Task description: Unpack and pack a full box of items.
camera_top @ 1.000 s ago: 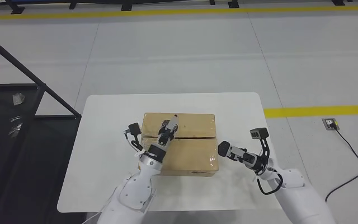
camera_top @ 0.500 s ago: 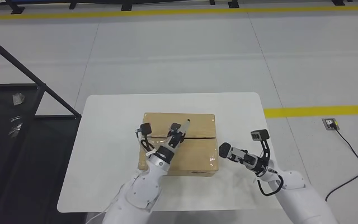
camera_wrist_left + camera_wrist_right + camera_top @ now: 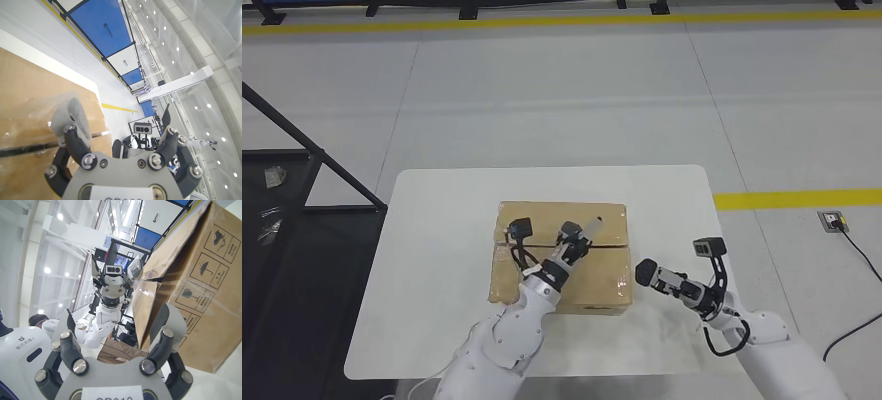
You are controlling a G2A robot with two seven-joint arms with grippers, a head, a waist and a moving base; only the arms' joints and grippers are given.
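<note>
A closed brown cardboard box (image 3: 607, 275) sits in the middle of the white table (image 3: 422, 260), its two top flaps meeting at a taped seam. My left gripper (image 3: 580, 230) is open over the seam toward the box's right end. In the left wrist view one finger (image 3: 73, 113) rests on the taped box top (image 3: 28, 91) while the other stands in the air. My right gripper (image 3: 645, 270) is open beside the box's right side, apart from it. In the right wrist view the printed box side (image 3: 204, 279) lies just past the right gripper (image 3: 115, 319), and the near flap's edge (image 3: 145, 313) looks slightly raised.
A black metal frame (image 3: 302, 200) stands off the table's left side. A yellow floor line (image 3: 792, 198) and a wall socket (image 3: 832, 220) lie to the right. Bare table surface surrounds the box, widest on the left.
My left gripper has slid to the right along the box's seam. The near flap's left corner now sticks out a little. The right gripper has barely shifted.
</note>
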